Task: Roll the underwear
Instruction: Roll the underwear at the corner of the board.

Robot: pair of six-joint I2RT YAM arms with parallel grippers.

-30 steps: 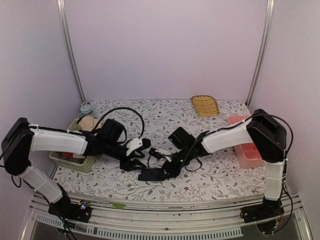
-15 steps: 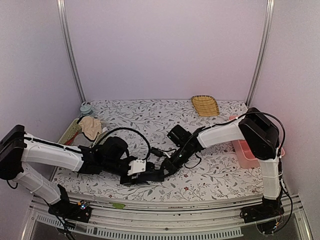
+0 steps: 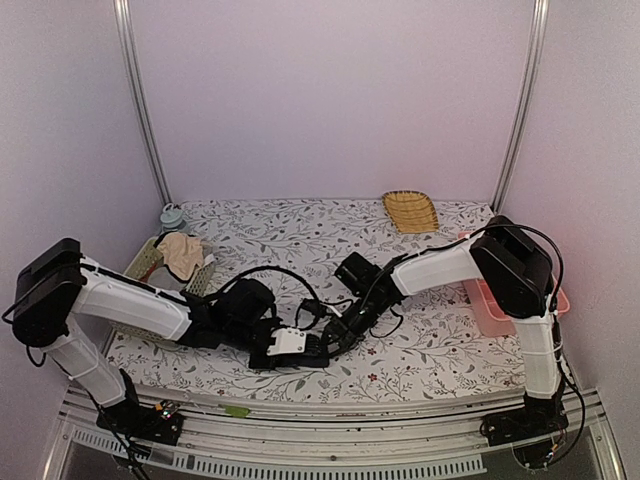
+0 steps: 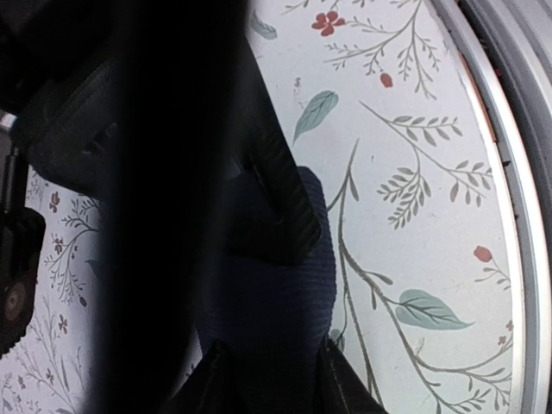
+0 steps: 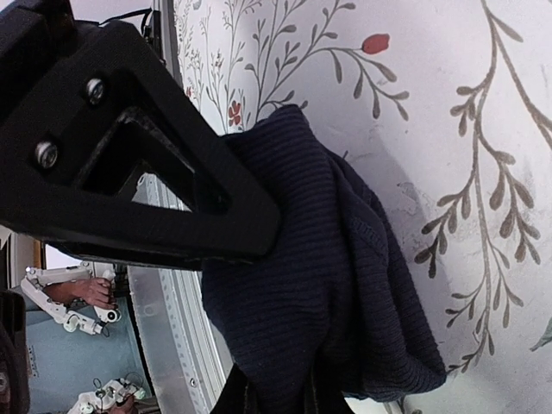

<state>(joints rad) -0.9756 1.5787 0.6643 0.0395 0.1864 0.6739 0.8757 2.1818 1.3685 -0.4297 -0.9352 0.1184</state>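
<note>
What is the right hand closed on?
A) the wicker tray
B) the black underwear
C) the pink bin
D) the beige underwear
B: the right wrist view shows the black underwear, dark ribbed cloth, bunched and pinched in the right hand just above the flowered table cover.

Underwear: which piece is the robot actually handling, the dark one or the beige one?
The dark piece, bunched up and pinched by the right fingers. The beige piece sits apart at the far left, with no fingers on it.
</note>
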